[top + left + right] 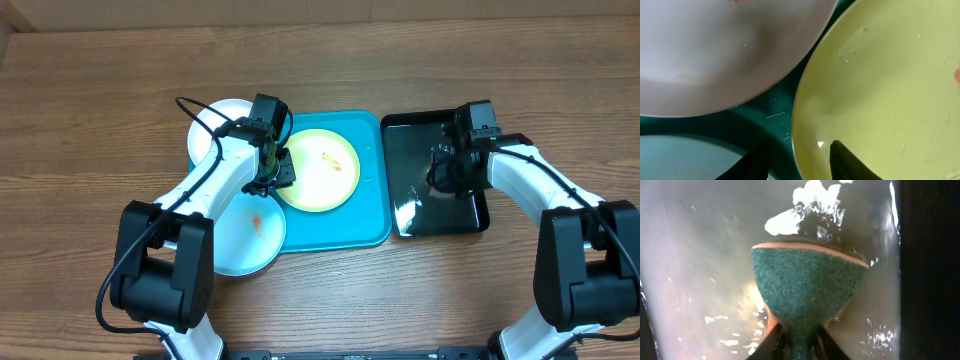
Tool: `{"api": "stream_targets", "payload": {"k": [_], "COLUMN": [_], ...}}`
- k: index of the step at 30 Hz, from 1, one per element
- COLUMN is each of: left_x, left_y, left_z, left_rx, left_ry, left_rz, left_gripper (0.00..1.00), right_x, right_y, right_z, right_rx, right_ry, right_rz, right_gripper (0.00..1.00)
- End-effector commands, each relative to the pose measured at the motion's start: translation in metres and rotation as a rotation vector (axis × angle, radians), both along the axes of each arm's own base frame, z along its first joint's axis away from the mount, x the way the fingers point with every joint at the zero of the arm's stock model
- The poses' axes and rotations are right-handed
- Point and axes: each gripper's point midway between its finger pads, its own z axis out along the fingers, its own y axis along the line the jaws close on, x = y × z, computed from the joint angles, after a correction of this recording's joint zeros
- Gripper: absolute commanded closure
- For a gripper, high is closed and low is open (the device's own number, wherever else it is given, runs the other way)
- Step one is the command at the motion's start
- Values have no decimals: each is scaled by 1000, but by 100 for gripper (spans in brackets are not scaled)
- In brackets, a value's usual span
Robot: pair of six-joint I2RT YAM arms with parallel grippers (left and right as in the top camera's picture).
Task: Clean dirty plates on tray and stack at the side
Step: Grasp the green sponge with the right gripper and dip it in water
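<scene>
**A:** Where do the plates sit?

**B:** The yellow-green plate (318, 178) lies flat in the turquoise tray (365, 215), at the centre of the overhead view. The white plate (212, 128) is to its upper left and the light blue plate (245, 245) to its lower left. Both seem to overlap the tray's edge, the white one at the back left corner and the light blue one at the front, and reach out over the table (80, 150).

**A:** How do they look?

**B:** They are round, shallow, glossy and alike in size. Small orange smears show on the yellow-green and the light blue one. On the white one I can't be sure of any.

**A:** How would one handle?

**B:** I'd judge them stiff and light, with a smooth face that turns slippery once wet. A plate lying flat gives nothing to pinch except the raised rim. I'd take hold there, one finger inside the lip and one outside, and keep the plate level so it doesn't slide out.

**A:** What are the grippers doing?

**B:** The left gripper (797, 152) is at the yellow-green plate's left rim with its jaws apart. One finger is over the plate's inside and the other is outside it. The wrist view shows no squeeze on the rim.

The right gripper (445, 165) is down in the black tray (470, 215), right of the turquoise one. It is clamped on a sponge (807, 285) with a green scouring face, pinched narrow between the fingers. The black tray glints wet around it.
</scene>
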Motion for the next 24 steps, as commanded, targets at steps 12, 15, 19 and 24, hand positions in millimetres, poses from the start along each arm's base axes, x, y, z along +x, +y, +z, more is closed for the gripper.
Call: {"api": "stream_targets", "payload": {"k": [12, 15, 19, 24], "left_x": [-4, -5, -1, 0], "left_y": [2, 2, 1, 1], "left_z": [-9, -11, -11, -11], "left_rx": [3, 4, -1, -1], "left_ry": [13, 13, -2, -5], "left_rz": [0, 0, 0, 0], "left_gripper": [66, 66, 75, 76], "right_x": [15, 16, 18, 18], "right_y": [9, 16, 20, 20], "right_z": [38, 44, 45, 45], "right_rx": [38, 75, 97, 97], "right_ry": [3, 6, -1, 0], "right_rz": [10, 19, 25, 25], "right_gripper": [96, 96, 96, 96]}}
